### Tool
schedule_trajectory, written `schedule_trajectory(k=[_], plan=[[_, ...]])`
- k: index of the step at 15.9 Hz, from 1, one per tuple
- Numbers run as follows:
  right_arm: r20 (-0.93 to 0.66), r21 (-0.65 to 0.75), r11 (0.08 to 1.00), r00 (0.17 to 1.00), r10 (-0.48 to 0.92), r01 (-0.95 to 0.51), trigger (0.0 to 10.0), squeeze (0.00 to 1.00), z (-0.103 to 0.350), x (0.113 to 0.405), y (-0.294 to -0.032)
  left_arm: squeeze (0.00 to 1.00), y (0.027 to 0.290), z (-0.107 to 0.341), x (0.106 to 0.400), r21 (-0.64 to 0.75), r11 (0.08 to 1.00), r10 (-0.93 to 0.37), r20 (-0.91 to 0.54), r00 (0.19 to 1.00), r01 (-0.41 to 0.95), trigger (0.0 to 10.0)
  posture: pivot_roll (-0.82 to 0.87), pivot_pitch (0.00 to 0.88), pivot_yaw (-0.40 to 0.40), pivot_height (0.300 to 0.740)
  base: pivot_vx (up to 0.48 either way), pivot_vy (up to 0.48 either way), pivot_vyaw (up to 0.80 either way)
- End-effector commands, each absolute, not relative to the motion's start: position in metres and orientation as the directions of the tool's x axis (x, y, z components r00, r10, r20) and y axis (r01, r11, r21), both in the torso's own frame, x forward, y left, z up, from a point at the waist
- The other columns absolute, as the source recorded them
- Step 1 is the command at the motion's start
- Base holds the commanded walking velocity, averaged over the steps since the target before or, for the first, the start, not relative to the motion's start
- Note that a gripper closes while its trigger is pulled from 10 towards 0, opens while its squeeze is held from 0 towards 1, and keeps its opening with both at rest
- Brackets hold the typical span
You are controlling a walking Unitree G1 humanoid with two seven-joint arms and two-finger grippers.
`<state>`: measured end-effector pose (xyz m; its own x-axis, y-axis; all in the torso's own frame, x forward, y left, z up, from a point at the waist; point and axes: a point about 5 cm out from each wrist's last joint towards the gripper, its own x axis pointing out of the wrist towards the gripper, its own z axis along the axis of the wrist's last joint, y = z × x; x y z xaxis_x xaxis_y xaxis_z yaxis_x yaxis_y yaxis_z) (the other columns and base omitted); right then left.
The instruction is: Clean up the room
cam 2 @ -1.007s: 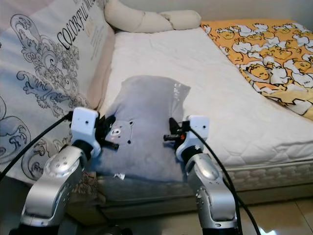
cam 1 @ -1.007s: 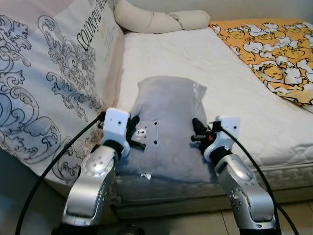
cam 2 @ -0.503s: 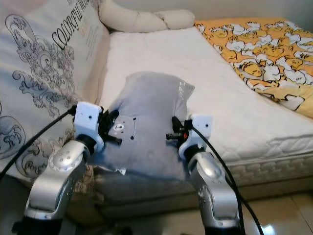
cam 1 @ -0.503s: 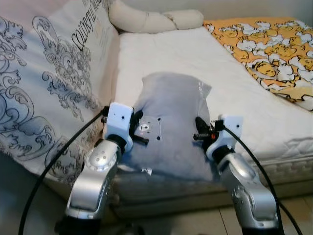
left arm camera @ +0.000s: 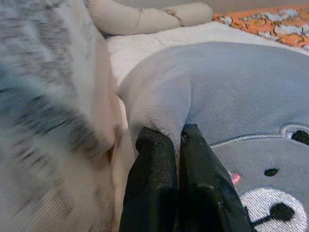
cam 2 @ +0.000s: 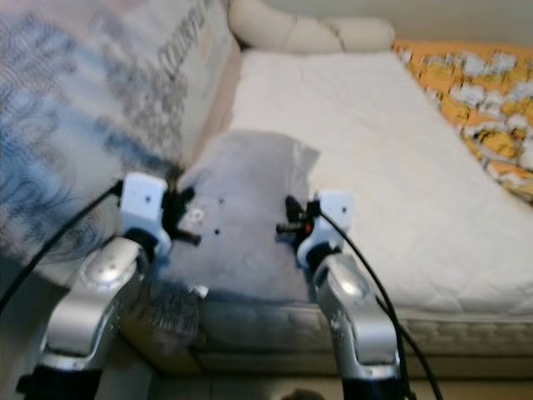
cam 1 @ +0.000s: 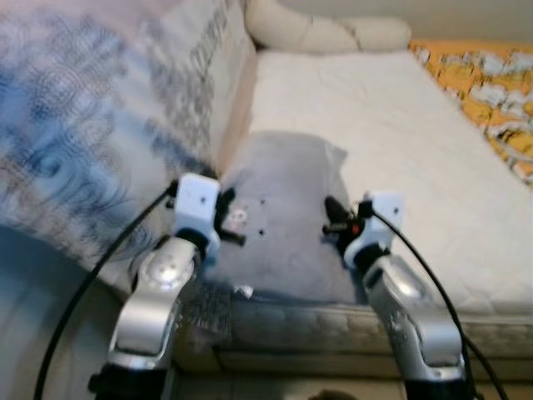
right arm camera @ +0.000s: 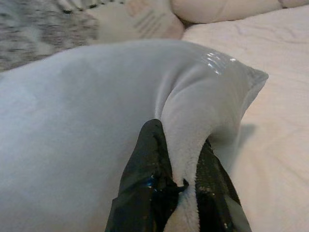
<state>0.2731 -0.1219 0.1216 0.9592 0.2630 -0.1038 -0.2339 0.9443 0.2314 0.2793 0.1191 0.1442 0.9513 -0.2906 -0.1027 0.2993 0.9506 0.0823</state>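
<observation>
Bedding first: a white quilted mattress [cam 1: 400, 142] stretches ahead of me, with a large cushion printed in blue-grey scrollwork [cam 1: 108, 125] leaning along its left side, an orange patterned blanket [cam 1: 491, 92] at the far right edge and a cream bolster [cam 1: 329, 33] lying across the head end. Near the front edge of the mattress lies the grey pillow [cam 1: 287, 217], a bear face stitched on its cover [left arm camera: 270, 203], its left side just beside the printed cushion. I hold it from both sides. My left gripper [left arm camera: 173, 137] pinches a fold at the pillow's left edge, black fingers [left arm camera: 154, 169] pressed nearly together on the fabric. My right gripper [right arm camera: 181, 145] clamps a ridge of the cover on the pillow's right side, the cloth bunched between the two fingers [right arm camera: 147, 164]. Both head views are blurred.
</observation>
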Motion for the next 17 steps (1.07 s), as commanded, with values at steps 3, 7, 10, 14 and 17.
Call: schedule_trajectory(k=[3, 7, 10, 14, 17], plan=[[-0.082, 0.218, 0.958, 0.974, 0.211, -0.189, 10.0, 0.0, 0.126, 0.274, -0.133, 0.0, 0.111, 0.156, 0.282, 0.095, 0.937, -0.333, -0.041, 0.942, 0.336, 10.0, 0.01, 0.0, 0.044, 0.74, 0.331, 0.0, 0.0], [-0.083, 0.225, 0.959, 0.977, 0.198, -0.175, 10.0, 0.0, 0.125, 0.273, -0.133, 0.0, 0.097, 0.159, 0.287, 0.122, 0.904, -0.41, -0.034, 0.912, 0.411, 10.0, 0.01, 0.0, 0.049, 0.74, 0.33, 0.0, 0.0], [-0.088, 0.23, 0.961, 0.981, 0.175, -0.151, 10.0, 0.0, 0.123, 0.273, -0.135, 0.0, 0.084, 0.164, 0.294, 0.152, 0.874, -0.464, -0.024, 0.886, 0.462, 10.0, 0.01, 0.0, 0.052, 0.74, 0.0, 0.0, 0.0], [-0.126, 0.222, 0.97, 0.984, 0.129, -0.098, 10.0, 0.0, 0.115, 0.278, -0.139, 0.0, 0.074, 0.164, 0.302, 0.206, 0.825, -0.531, -0.038, 0.846, 0.527, 10.0, 0.02, 0.0, 0.053, 0.74, 0.0, 0.0, 0.0], [-0.136, 0.225, 0.971, 0.984, 0.117, -0.085, 10.0, 0.0, 0.112, 0.284, -0.139, 0.0, 0.07, 0.16, 0.308, 0.234, 0.808, -0.542, -0.063, 0.838, 0.54, 10.0, 0.02, 0.0, 0.054, 0.74, 0.0, 0.0, 0.0]])
